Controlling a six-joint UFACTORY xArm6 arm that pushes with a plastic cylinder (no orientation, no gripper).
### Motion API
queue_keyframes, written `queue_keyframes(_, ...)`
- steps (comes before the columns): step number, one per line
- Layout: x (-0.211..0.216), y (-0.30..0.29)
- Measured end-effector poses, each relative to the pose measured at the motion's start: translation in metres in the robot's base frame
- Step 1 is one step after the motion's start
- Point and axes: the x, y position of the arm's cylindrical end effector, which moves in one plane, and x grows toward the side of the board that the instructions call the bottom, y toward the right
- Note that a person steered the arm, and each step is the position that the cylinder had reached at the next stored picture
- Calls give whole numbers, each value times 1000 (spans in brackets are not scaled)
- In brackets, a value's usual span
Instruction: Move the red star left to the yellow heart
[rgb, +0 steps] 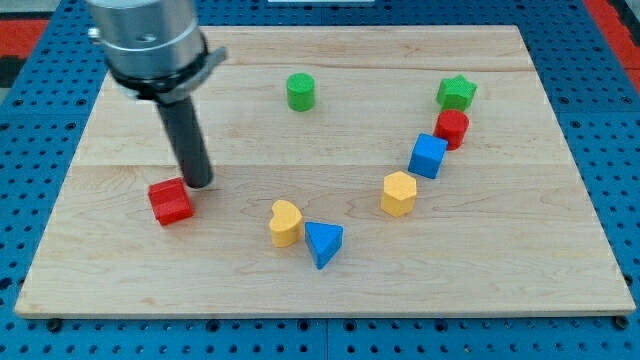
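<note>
The red star (171, 201) lies on the wooden board at the view's left. The yellow heart (286, 222) lies at the lower middle, well to the right of the red star. My tip (199, 184) is at the red star's upper right edge, touching or nearly touching it. The rod rises from there to the grey arm at the view's top left.
A blue triangle (323, 243) touches the yellow heart's right side. A yellow hexagon (399, 193), a blue cube (428, 156), a red cylinder (452, 129) and a green star (456, 94) form a line rising to the right. A green cylinder (300, 91) stands at the top middle.
</note>
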Motion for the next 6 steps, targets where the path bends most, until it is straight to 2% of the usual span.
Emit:
queue_keyframes(2, 15, -50)
queue_keyframes(3, 30, -55)
queue_keyframes(6, 44, 14)
